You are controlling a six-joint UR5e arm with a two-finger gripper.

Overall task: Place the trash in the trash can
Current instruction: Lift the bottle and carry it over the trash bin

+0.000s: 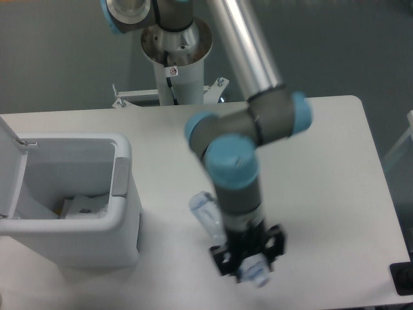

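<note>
now the arm (248,123) reaches down, its pincer (253,270) clamped on the bottle (208,212) above the table (322,194).

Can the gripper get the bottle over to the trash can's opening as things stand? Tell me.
Probably yes. The gripper appears to hold the bottle, raised off the table. The trash can stands with its lid up, and nothing lies between them.

A white table (335,174) stands before a grey wall (58,58), a black object (403,279) at its right corner.
</note>
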